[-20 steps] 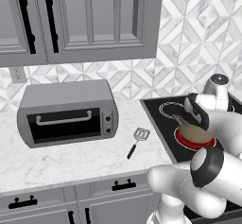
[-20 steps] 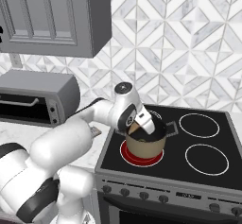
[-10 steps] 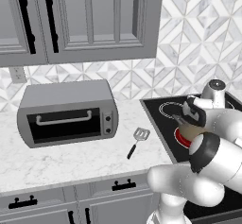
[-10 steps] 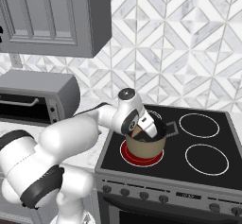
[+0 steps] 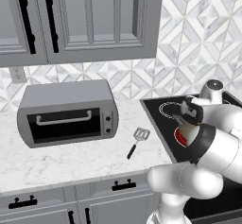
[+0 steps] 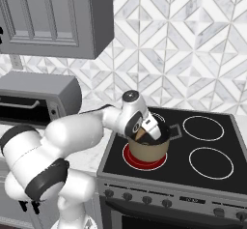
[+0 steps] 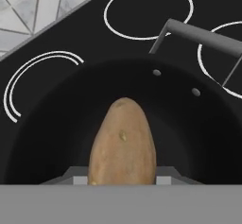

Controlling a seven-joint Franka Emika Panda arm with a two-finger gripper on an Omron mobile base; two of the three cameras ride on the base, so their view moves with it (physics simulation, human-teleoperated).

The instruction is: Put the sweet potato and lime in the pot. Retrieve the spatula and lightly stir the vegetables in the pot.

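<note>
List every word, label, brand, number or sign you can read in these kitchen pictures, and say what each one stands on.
None: no readable text anywhere.
The stove's front panel has a small dark display, too small and blurred to read.
The toaster oven, the pot and the sweet potato carry no lettering.

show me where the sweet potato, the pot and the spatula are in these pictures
sweet potato (image 7: 123, 142), hand view, middle of its tan skin, above the pot's dark interior.
pot (image 6: 147, 151), right base view, tan side wall, over the red burner.
spatula (image 5: 141, 133), left base view, slotted silver head, on the counter.
</note>
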